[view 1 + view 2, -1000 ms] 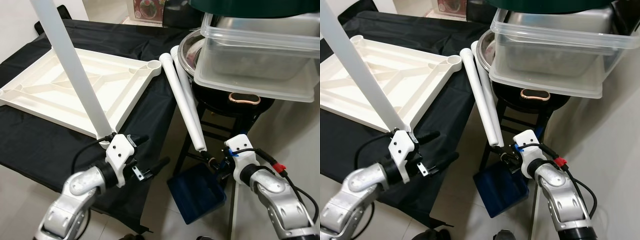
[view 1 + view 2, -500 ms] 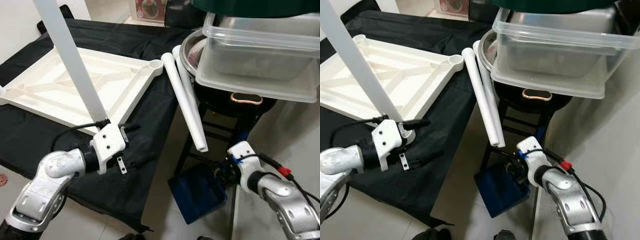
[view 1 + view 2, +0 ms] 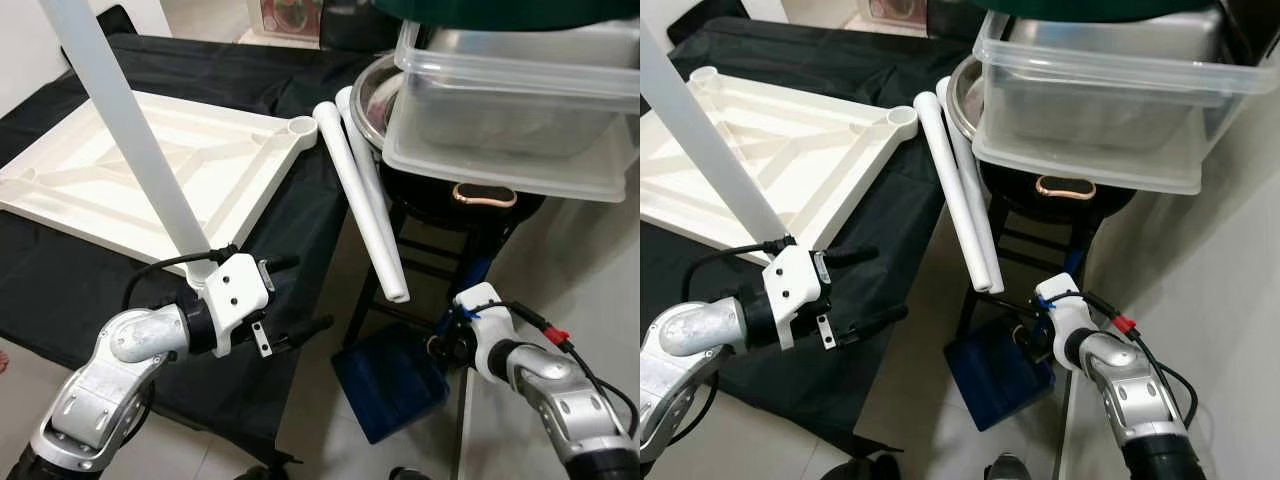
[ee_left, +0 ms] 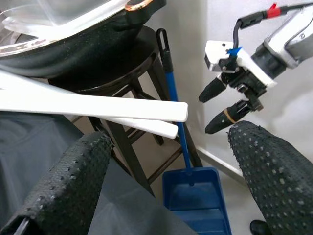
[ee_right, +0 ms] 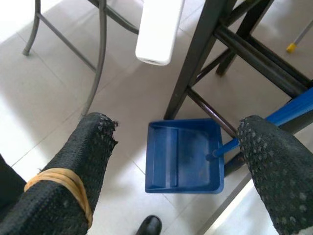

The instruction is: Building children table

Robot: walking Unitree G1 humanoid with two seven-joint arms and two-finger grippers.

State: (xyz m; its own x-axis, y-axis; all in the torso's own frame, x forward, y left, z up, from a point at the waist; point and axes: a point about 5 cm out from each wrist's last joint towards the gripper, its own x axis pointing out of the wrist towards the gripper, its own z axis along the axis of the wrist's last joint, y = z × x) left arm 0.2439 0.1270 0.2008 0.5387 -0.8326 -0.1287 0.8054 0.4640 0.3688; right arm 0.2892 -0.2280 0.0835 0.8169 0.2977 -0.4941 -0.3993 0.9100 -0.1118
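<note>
The white table top [image 3: 150, 170] lies upside down on a black cloth. One white leg [image 3: 130, 130] stands upright at its near corner. Two loose white legs [image 3: 360, 200] lie side by side, reaching from the table's edge out over the gap towards the stool. My left gripper [image 3: 295, 297] is open and holds nothing, just right of the upright leg's base, with the loose legs [image 4: 98, 105] ahead of it. My right gripper [image 3: 440, 340] is open and low beside the stool, above a blue dustpan [image 5: 183, 156]. One loose leg's end [image 5: 156, 34] hangs beyond it.
A black stool [image 3: 440, 250] carries a dark pan, a metal bowl and a clear plastic tub [image 3: 510, 110]. The dustpan's blue handle [image 4: 171, 88] leans on the stool. An empty leg socket [image 3: 302, 127] sits at the top's far right corner. Grey floor tiles lie below.
My left gripper has risen slightly by the upright leg's base. The right gripper stays low by the dustpan. The head camera has shifted slightly.
</note>
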